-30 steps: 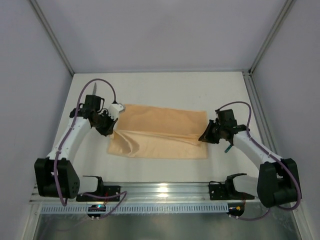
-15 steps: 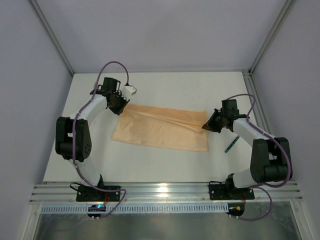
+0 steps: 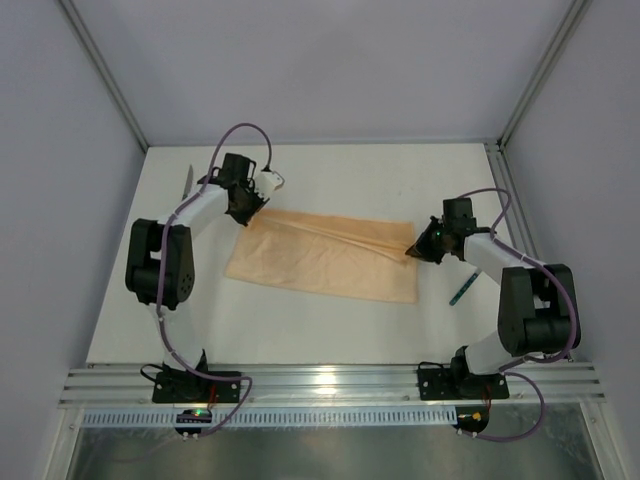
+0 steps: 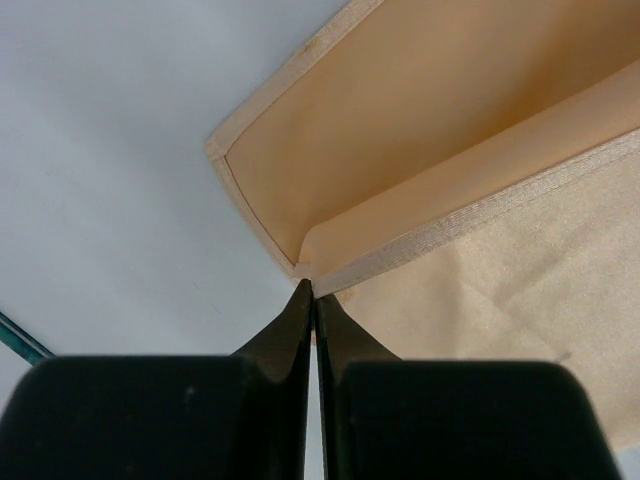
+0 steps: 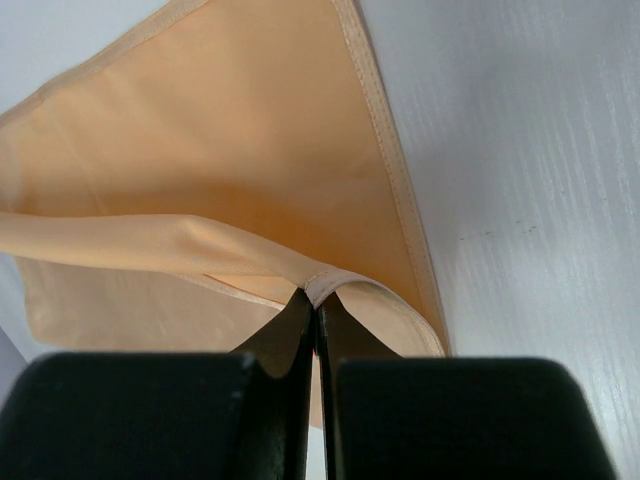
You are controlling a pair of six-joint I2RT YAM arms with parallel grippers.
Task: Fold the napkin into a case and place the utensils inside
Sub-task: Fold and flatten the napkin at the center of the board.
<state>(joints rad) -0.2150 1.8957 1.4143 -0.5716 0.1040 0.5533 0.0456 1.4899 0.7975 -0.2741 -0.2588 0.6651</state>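
White table [image 3: 330, 175] carries the napkin [image 3: 320, 270], lying mid-table and partly folded over. Left pincer [image 3: 247, 212] pinches a corner at its left end and right pincer [image 3: 413, 251] one at its right end. For a clean fold, carry both corners level and together, match the hems, then release both at once.

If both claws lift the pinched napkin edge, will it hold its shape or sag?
Probably floppy: the napkin drapes in soft ridges between the left claw and right claw, so the middle would likely sag. It looks thin and light, so this small pinch may hold, though a sharp tug could slip it free.
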